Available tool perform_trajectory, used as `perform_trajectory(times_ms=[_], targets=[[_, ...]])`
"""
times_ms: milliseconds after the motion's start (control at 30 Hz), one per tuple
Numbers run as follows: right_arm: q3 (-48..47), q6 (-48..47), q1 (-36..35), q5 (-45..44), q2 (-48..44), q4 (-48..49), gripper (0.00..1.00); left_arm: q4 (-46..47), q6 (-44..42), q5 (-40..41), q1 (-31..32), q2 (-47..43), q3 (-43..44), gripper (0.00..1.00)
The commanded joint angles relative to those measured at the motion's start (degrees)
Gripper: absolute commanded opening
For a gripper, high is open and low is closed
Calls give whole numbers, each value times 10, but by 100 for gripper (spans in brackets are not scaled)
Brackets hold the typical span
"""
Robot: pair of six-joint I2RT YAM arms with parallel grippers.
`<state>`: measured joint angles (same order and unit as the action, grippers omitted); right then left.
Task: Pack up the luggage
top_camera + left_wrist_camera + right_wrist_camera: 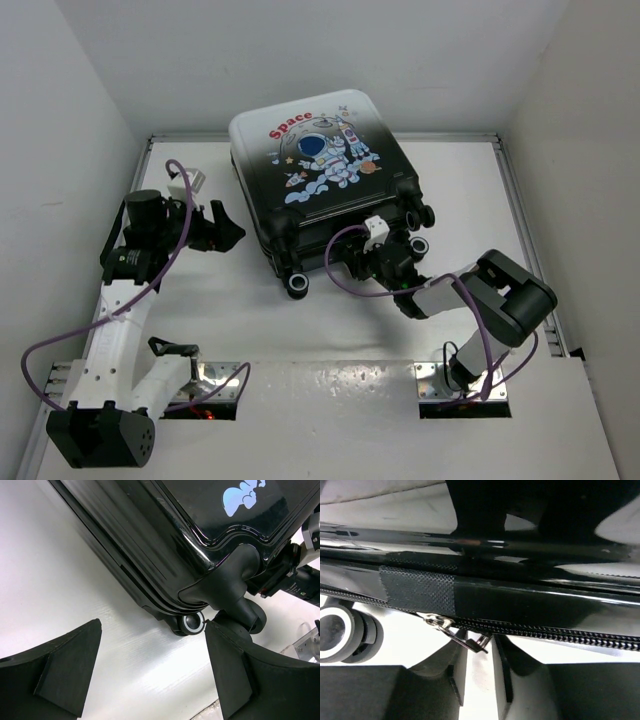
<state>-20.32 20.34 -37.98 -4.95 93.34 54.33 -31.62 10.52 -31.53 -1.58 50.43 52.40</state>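
The luggage (320, 180) lies closed on the white table, astronaut and red "Space" print facing up, wheels toward me. My right gripper (368, 258) is at its near edge. In the right wrist view the luggage's black edge (530, 597) and zipper fill the top. The metal zipper pull (462, 636) hangs over the left fingertip with its end in the narrow gap of my right gripper (480, 652); the jaws are slightly apart and not pinching it. My left gripper (235, 232) is open and empty just left of the luggage (175, 530), also shown in its own view (152, 630).
Black wheels stick out at the luggage's near corners (297, 285) (420, 245); one shows in the left wrist view (193, 624) and one in the right (337, 636). White walls close in the table on three sides. Purple cables loop off both arms.
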Motion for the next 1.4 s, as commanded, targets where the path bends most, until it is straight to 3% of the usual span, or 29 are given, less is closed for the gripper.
perform_trajectory(times_ms=[0,300,533,667,700,733,800,967,1333,1367], targets=[[-17,1,3,-18,-3,21,24,15,-5,2,4,-3,-1,88],[-2,-13,4,35,-20,79,37,15,-5,2,4,-9,-13,88],[0,-19,0,24,-39,86,37,15,-5,2,4,-9,-19,88],[1,-24,1,28,-41,94,27,15,-5,2,4,-14,-19,88],[2,-23,1,28,-39,91,21,15,-5,2,4,-14,-19,88],[0,-23,-1,27,-40,90,9,15,-5,2,4,-14,-19,88],[1,-26,1,21,-40,87,0,15,0,2,4,-14,-19,88],[12,-21,11,8,-45,76,0,5,0,-36,4,-14,-3,87],[54,-35,17,16,-108,28,0,-203,-45,-35,108,54,145,84],[53,-44,15,17,-113,20,0,-215,-45,-28,128,72,153,89]])
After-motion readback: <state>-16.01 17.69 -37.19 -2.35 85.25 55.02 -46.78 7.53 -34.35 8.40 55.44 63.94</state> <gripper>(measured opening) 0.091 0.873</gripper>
